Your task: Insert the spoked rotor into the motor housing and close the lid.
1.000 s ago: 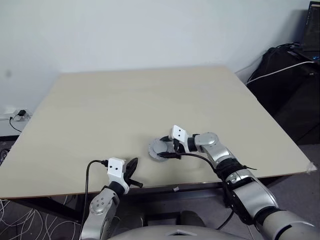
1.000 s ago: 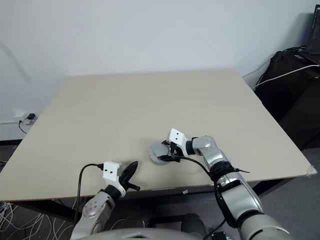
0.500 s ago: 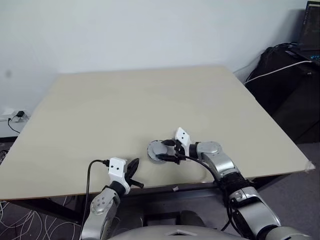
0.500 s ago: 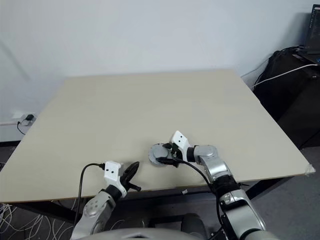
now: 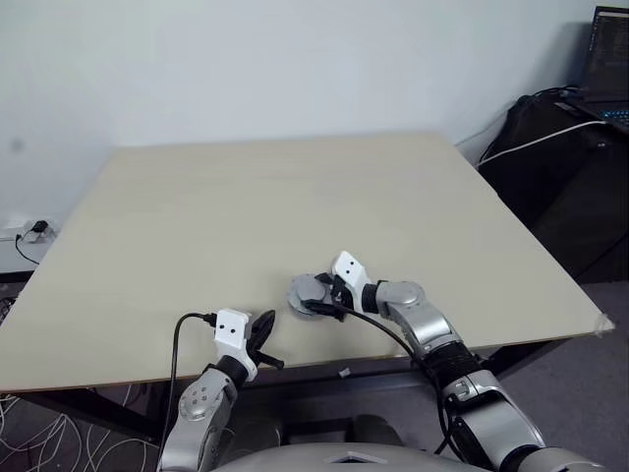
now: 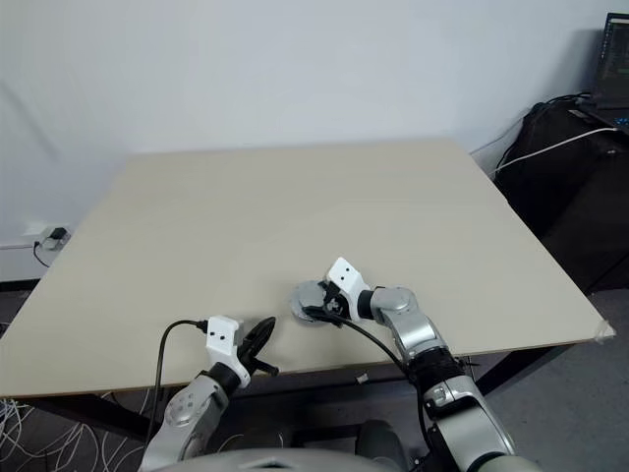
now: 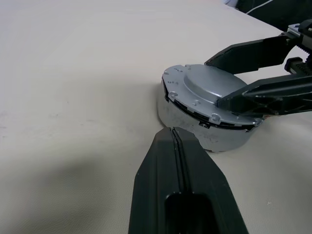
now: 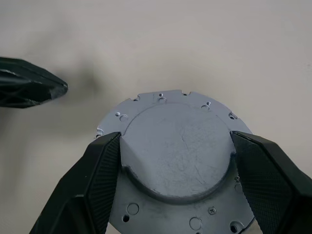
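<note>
Right wrist view: the right end effector (image 8: pixel 175 146) straddles the raised round centre of the dull grey metal lid (image 8: pixel 178 156), one finger touching each side, grasping it. In the left eye view the lid sits on the beige worktop (image 5: pixel 275 206) at lower centre. The left end effector (image 7: pixel 173 139) is clenched, just beside the lid.

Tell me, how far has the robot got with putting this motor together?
Nearly finished, it seems. Done: the grey lid sits smooth face up on the round stack on the table, so the rotor is presumably already inside, though hidden. In hand: the right gripper has its fingers either side of the lid's raised centre. The left gripper is shut, beside the stack. Left: seating the lid fully and letting go.
</note>
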Tool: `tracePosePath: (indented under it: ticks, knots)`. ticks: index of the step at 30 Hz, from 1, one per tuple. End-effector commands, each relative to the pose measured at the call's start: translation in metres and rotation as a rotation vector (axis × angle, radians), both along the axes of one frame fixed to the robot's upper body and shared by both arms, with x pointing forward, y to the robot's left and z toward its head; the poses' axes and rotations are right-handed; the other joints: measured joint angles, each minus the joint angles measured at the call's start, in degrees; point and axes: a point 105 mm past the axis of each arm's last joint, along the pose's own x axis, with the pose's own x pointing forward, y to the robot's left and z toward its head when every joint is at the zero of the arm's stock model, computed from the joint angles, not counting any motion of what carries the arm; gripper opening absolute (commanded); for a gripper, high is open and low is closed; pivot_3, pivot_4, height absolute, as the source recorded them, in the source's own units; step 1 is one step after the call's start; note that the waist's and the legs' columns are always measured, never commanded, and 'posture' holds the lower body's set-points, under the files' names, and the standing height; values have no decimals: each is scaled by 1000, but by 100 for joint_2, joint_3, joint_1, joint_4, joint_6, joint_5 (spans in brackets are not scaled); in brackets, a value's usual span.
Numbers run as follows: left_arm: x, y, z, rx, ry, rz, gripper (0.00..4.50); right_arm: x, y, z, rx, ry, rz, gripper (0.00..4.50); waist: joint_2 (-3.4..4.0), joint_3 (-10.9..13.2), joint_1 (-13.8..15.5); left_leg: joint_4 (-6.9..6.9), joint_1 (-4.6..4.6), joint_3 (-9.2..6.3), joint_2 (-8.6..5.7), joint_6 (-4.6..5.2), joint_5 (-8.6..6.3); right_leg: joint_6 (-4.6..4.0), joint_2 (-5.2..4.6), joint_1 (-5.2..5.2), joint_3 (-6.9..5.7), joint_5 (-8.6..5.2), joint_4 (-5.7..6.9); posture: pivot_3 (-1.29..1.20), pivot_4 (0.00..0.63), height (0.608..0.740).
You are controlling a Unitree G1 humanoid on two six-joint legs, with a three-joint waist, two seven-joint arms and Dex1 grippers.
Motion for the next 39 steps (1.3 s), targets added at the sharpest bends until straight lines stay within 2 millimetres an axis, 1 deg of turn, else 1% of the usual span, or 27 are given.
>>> tracePosePath:
  ticks: [1, 6, 15, 18, 21, 24, 27, 33, 39]
  knots:
    - [6, 0, 11, -12, -50, -3, 0, -2, -1, -6, -48, -1, 9, 3265, -1, -1, 0, 1, 0, 0, 0, 1, 1, 0, 0, 0, 0, 0, 0, 0, 0, 740]
    - [7, 0, 10, -12, -51, 0, 0, -4, -5, -13, -86, 6, -6, 3265, -3, -6, 1, 1, 0, 0, 0, 5, 4, -1, 1, 0, 1, 1, -1, 0, 0, 740]
    - [8, 0, 10, -12, -52, -1, 0, -3, -6, -17, -110, 14, -39, 3265, -4, -9, 3, 1, 11, -1, 0, -11, -5, 0, 1, 11, 2, 1, 1, 0, 0, 740]
    - [8, 0, 9, -12, -52, 1, 0, -4, -6, -19, -122, 27, -32, 3265, -3, -7, 3, 0, 26, -2, 0, -13, -7, -1, 1, 29, 2, 0, 0, 0, 0, 740]
    - [7, 0, 9, -13, -51, 3, 0, -4, -6, -20, -125, 46, -39, 3265, -8, -2, 2, -6, 63, -2, 1, -20, -11, -2, -3, 71, 1, -6, -6, 0, 0, 740]
    - [7, 0, 9, -14, -51, 3, 0, -4, -5, -21, -125, 61, -49, 3265, -10, -1, 1, -7, 67, -3, 1, -20, -12, -1, -5, 76, 0, -8, -7, 0, 0, 740]
    - [7, 1, 9, -15, -51, 4, 0, -3, -5, -21, -132, 54, -61, 3265, -10, -1, 0, -8, 68, -5, 1, -20, -12, -1, -5, 75, -1, -7, -6, 0, 0, 740]
    - [7, 1, 8, -17, -49, 5, 0, -2, -6, -22, -160, -32, -50, 3265, -8, 4, 1, -9, 69, -6, 1, -21, -12, -1, -8, 76, -1, -7, -5, 0, 0, 740]
    - [7, 0, 8, -19, -48, 3, 0, -2, -7, -25, -165, -31, -54, 3265, -10, 12, -12, -12, 69, -7, 2, -22, -12, -1, -11, 75, 0, -8, -6, 0, 0, 740]
